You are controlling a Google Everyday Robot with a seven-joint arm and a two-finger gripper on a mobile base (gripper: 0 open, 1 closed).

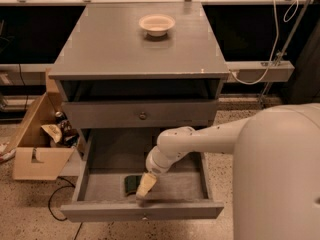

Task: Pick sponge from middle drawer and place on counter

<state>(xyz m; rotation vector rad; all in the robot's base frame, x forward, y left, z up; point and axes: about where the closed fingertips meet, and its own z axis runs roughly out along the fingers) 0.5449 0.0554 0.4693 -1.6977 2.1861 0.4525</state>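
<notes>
Although the pale tan, wedge-shaped gripper (pixel 145 185) hangs low inside the pulled-out drawer, we cannot tell whether it is spread or closed, nor whether it has hold of anything. Its tip points down at the drawer floor, close behind the drawer's front wall.

The small rectangular sponge (pixel 131 184), dark green scrub face up, lies flat on that floor just beside the gripper, on the side nearer the counter's left edge as we view it. We cannot tell whether the two touch.

Behind the gripper a smooth, rounded white arm (pixel 200 139) runs up and away to the right, swelling into a large white shell.

The wide shallow grey wooden middle drawer (pixel 180 186) stands well out below the counter's front edge. It has a plain matte floor, low side walls and a small round knob centred on its front. Above it we see a closed grey drawer front (pixel 105 116) with a round metal knob.

The broad flat grey counter (pixel 120 49) is slightly glossy, and its front edge is chipped pale. A cream round bowl (pixel 156 24) sits on it near the far edge, about midway between the far corners.

Beyond the left edge, an open brown cardboard box (pixel 35 159) rests on the speckled floor (pixel 30 204).
</notes>
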